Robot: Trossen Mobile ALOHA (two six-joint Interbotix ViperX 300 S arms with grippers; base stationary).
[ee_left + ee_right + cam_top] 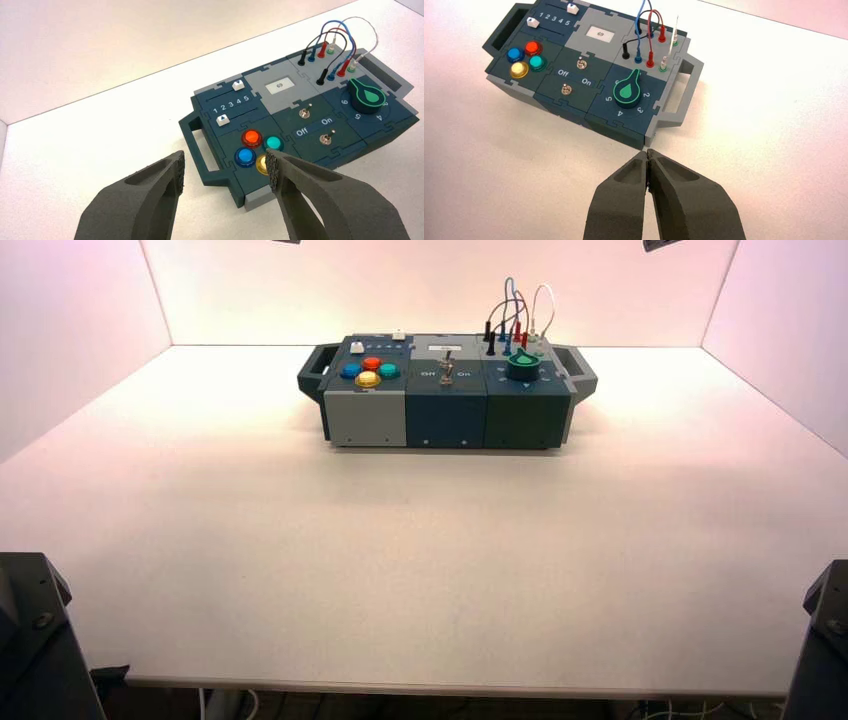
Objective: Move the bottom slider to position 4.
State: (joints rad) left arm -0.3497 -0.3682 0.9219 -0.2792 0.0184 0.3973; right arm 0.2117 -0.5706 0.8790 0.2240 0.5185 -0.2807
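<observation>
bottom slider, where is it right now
In the left wrist view, the bottom slider sits at position 1 on the track nearer the push-buttons, beside the red one.

4 buttons point(273, 142) show red at 12 o'clock, green at 3, yellow at 6, blue at 9; both slider knobs point(223, 120) are white.
</observation>
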